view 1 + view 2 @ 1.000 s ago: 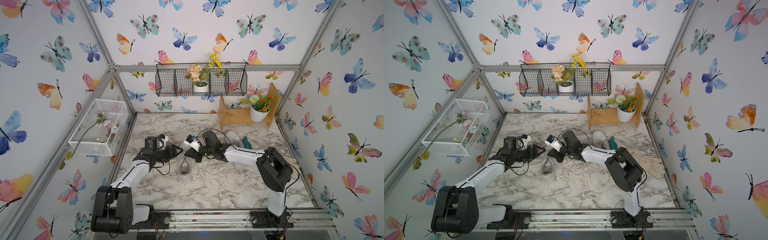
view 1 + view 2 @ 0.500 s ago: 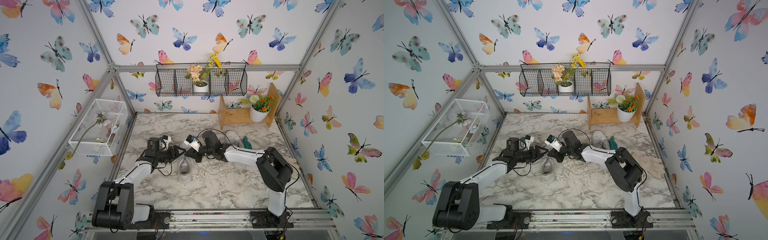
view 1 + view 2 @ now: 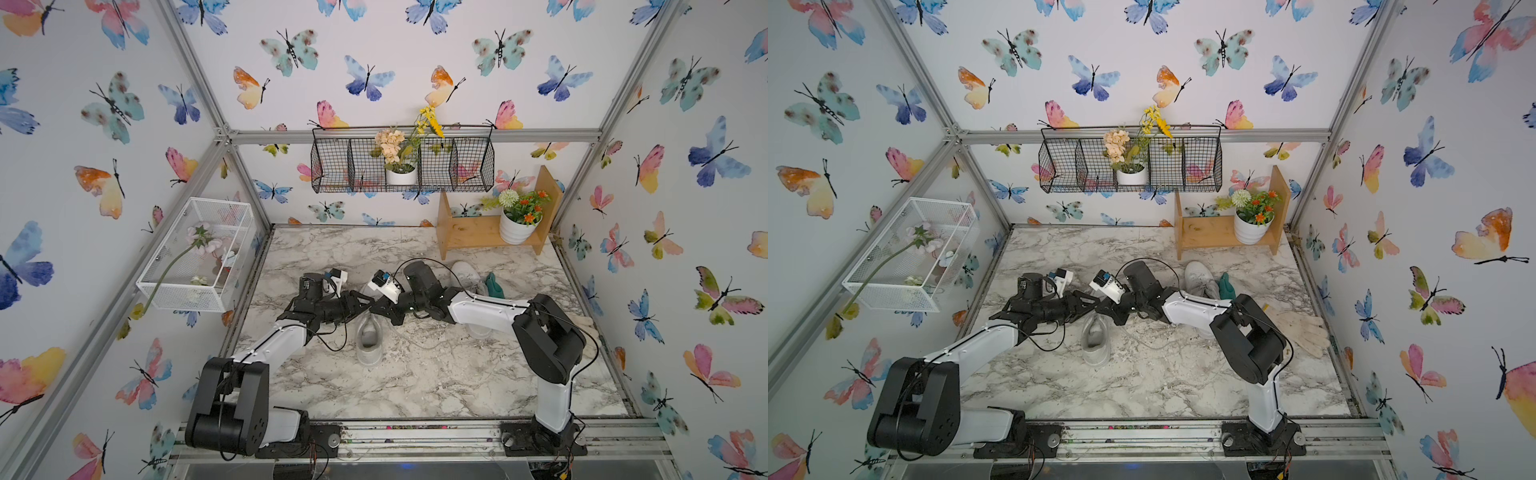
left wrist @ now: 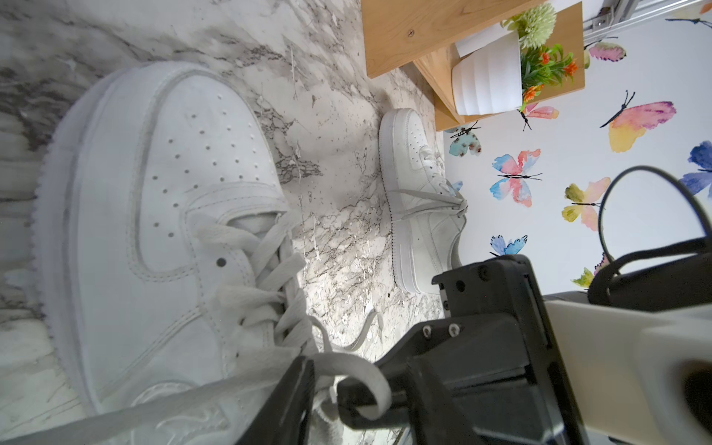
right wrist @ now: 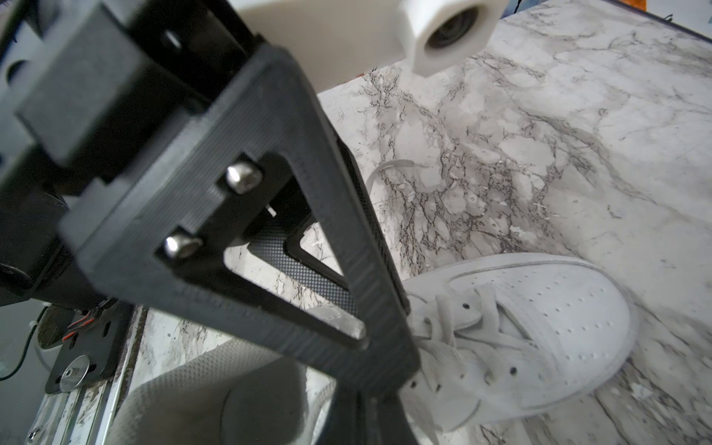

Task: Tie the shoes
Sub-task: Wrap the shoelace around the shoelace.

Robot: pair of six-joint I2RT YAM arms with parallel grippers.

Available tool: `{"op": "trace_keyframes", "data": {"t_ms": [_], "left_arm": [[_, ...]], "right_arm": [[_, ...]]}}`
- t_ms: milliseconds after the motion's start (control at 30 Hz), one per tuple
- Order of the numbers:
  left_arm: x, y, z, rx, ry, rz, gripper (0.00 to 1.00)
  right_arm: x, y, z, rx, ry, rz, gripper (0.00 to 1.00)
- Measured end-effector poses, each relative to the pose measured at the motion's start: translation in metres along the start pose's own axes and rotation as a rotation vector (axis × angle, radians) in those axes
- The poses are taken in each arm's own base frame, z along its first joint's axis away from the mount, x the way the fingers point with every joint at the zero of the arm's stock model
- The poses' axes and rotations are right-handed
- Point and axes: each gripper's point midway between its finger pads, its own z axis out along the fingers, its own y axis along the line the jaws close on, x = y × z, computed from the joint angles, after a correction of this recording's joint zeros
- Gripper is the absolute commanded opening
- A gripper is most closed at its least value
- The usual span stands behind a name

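White perforated-toe sneaker (image 3: 368, 340) stands mid-table (image 3: 415, 382), laces loose; its mate (image 3: 465, 276) sits behind, near the wooden shelf (image 3: 478, 237). The right gripper (image 4: 354, 391) is closed, pinching a lace (image 4: 371, 379); the left gripper (image 3: 362, 300) is unclear

White arm links (image 3: 486, 309), black joints (image 3: 548, 349), looping cables (image 4: 655, 252)

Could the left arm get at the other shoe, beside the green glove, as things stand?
Probably not: that far shoe lies beyond the right arm, which stretches across between them; the left arm is bent over the near shoe.
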Motion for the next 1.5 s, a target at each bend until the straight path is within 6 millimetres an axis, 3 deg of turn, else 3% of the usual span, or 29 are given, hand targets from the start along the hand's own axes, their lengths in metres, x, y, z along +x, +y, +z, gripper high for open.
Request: {"op": "trace_keyframes", "data": {"t_ms": [400,533,667,867,967,1200,1300,1500], "left_arm": [[-0.005,-0.01,-0.004,0.011,-0.013,0.035,0.11],[-0.005,-0.013,-0.006,0.013,-0.016,0.057,0.05],[-0.004,-0.016,-0.008,0.016,-0.018,0.082,0.03],[0.0,-0.022,-0.009,0.023,-0.009,0.118,0.02],[0.005,-0.025,-0.007,0.027,0.006,0.142,0.01],[0.005,-0.038,-0.005,0.028,0.013,0.225,0.0],[0.003,-0.041,-0.007,0.021,0.001,0.253,0.0],[0.001,-0.04,-0.008,-0.001,-0.002,0.274,0.0]], "right_arm": [[0.002,-0.003,0.0,0.019,0.01,-0.003,0.03],[0.005,-0.005,-0.001,0.033,0.026,-0.004,0.2],[0.01,-0.008,-0.011,0.089,0.073,0.0,0.49],[0.02,-0.014,-0.066,0.28,0.181,0.07,0.62],[0.047,-0.022,-0.096,0.406,0.282,0.162,0.64],[0.153,-0.024,-0.144,0.598,0.596,0.421,0.64],[0.173,-0.023,-0.151,0.635,0.664,0.475,0.59],[0.204,-0.029,-0.144,0.663,0.769,0.526,0.52]]}}
